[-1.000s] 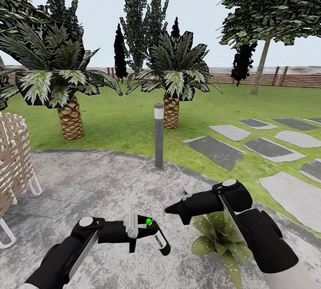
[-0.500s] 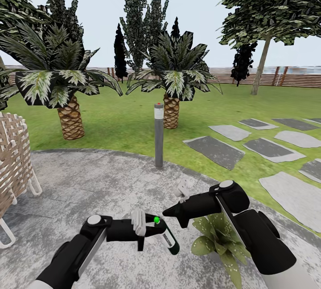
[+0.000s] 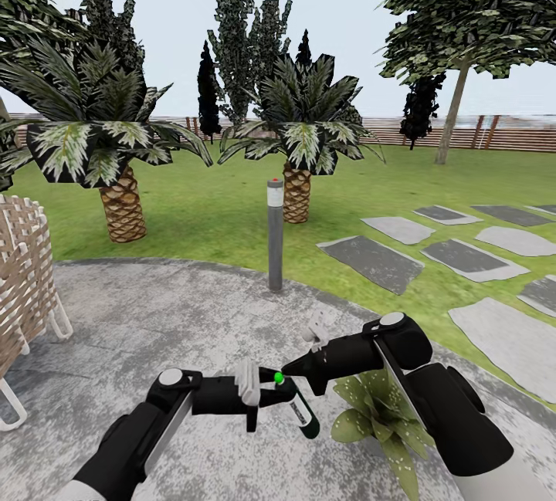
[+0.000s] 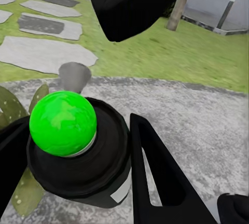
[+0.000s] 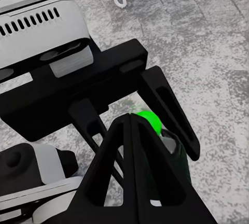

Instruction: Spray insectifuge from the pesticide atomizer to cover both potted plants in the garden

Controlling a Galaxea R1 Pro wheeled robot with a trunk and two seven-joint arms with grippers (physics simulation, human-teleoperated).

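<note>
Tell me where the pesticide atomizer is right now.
In the head view, the pesticide atomizer is low centre over the stone patio, held in the left tool, just left of a potted plant.

Palms (image 3: 297,130) beyond grey post (image 3: 275,235)

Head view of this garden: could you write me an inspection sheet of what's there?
Surface: mottled grey stone patio, lawn around.
Job's things: dark green atomizer bottle held beside a low green rosette plant dotted with white specks.
Clutter: pale woven chair; grey post with red top.
End effectors: left end effector shut on the bottle; right end effector shut, tip near the bottle's top.
Cables: nothing seen.
Surroundings: palms, stepping stones, wooden fence.
</note>
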